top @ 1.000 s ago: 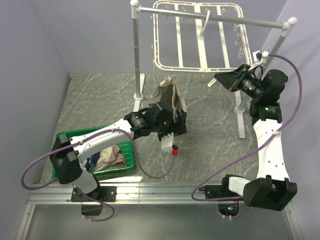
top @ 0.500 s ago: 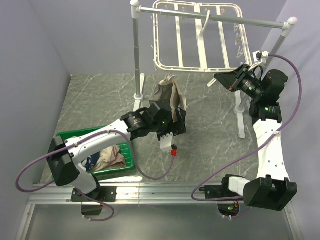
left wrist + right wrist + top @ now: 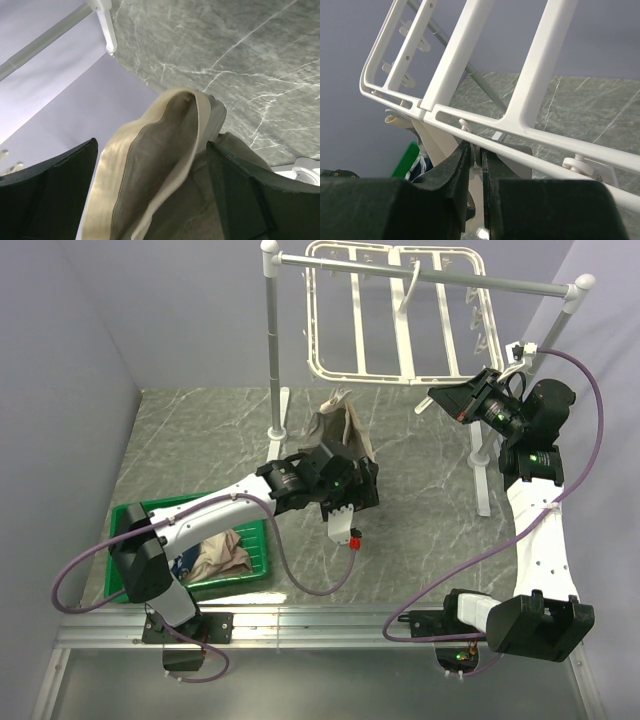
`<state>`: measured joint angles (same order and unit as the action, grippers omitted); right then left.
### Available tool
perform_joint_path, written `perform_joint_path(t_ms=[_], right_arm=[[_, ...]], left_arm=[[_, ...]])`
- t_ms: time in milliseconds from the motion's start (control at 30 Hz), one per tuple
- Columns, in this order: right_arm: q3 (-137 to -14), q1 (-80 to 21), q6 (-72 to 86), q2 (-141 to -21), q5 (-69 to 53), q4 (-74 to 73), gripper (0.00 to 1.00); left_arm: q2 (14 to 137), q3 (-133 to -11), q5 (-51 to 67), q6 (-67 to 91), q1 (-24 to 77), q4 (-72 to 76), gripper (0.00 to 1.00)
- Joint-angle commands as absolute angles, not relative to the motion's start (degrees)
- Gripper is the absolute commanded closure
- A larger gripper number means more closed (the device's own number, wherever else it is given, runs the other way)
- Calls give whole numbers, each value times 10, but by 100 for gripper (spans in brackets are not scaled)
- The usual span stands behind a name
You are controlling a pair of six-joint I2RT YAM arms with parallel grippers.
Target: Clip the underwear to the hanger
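Observation:
The taupe underwear with its beige waistband is between the open fingers of my left gripper, over the table's middle, below and in front of the hanger. In the left wrist view the fabric fills the gap between the two dark fingers. The white hanger hangs from the rack's bar at the back. My right gripper is at the frame's lower right corner. In the right wrist view its jaws are pinched on a small white clip under the frame's bottom bar.
A green basket at the near left holds a navy garment and a pinkish-beige garment. The white pole rack has a left upright with feet on the table and a right upright beside my right arm.
My left arm has shifted a little to the right with its gripper open around the underwear. My right arm has not moved.

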<state>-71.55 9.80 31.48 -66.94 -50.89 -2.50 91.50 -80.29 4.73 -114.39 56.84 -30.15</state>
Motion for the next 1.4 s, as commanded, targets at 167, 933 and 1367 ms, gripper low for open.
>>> perform_joint_path(t_ms=[167,933,1367], right_arm=[[-704,102,303,-671,-542,-46,100],[-712,105,308,-679,-545,-42,100],[-701,105,316,-673,-548,-34,100]], left_arm=[[965,-881,3,-1386,573,-364,36],[930,-906,76,-1225,571,-424,70],[846,-763,76,-1246,572,-236,1]])
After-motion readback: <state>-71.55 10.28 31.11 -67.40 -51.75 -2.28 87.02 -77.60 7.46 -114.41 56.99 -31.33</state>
